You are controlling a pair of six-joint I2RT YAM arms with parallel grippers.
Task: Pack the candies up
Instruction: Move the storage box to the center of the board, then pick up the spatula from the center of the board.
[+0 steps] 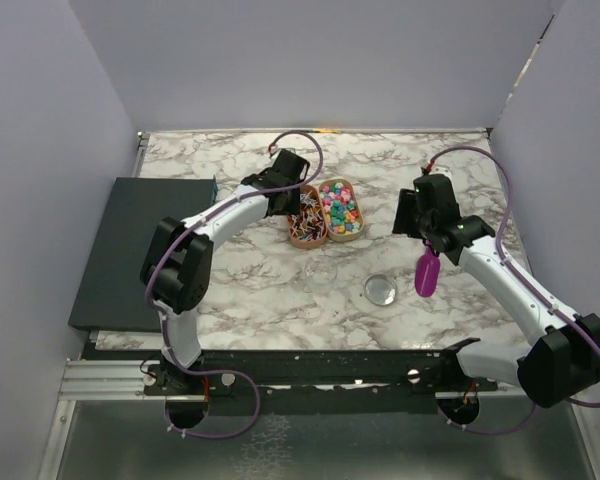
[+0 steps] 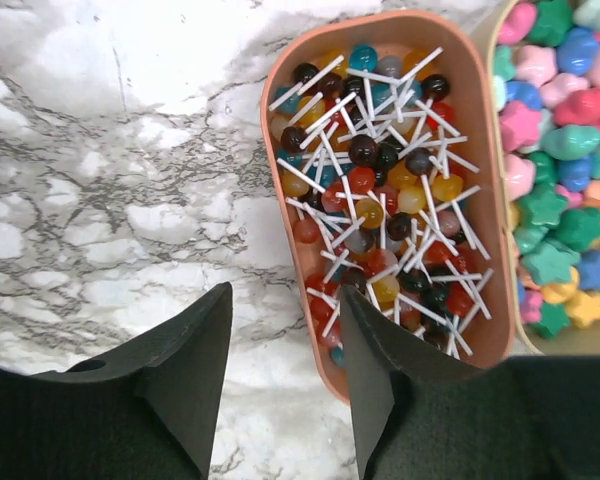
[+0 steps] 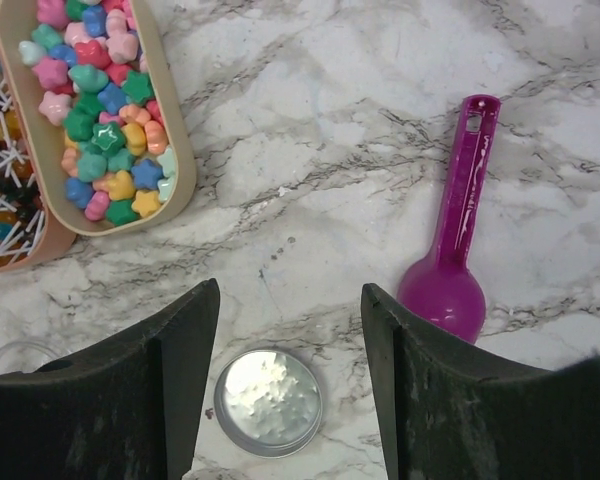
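The candies (image 1: 340, 204) are small star-shaped sweets in pink, green, yellow, blue and red. They fill a beige oval tray (image 1: 361, 222) at the table's middle and also show in the right wrist view (image 3: 100, 120) and the left wrist view (image 2: 565, 150). A purple scoop (image 1: 427, 273) lies flat on the marble, empty (image 3: 450, 250). My left gripper (image 2: 285, 300) is open and empty, its fingers in the air above the left rim of a salmon tray (image 2: 498, 300). My right gripper (image 3: 290, 295) is open and empty above the marble, left of the scoop.
The salmon tray holds lollipops (image 2: 380, 190) with white sticks and touches the beige tray. A round metal lid (image 3: 270, 400) lies below my right gripper. A clear round jar (image 1: 320, 271) stands in front of the trays. A dark mat (image 1: 140, 250) lies at the left.
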